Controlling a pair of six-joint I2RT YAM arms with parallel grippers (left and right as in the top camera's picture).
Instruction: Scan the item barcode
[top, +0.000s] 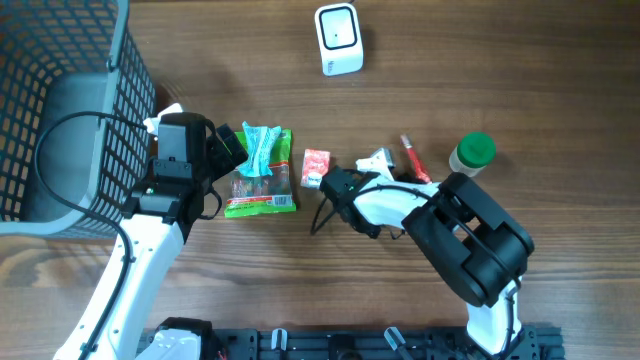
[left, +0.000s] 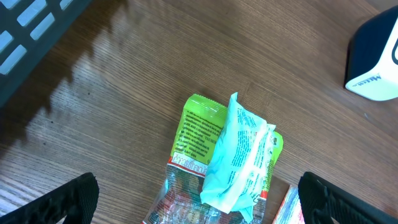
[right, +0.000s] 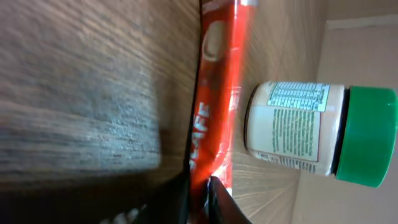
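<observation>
Right tool (right: 199, 194), nearly closed, pinches only the end of the red stick (right: 214, 93) beside the jar (right: 298, 134); so thin a hold could slip when lifted.

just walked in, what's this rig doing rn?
Barcode scanning job. The right end effector is closed on one end of a red stick that lies beside the jar. The left end effector hangs open above the green bag, which has a teal packet on top. Nothing is at the scanner yet.
</observation>
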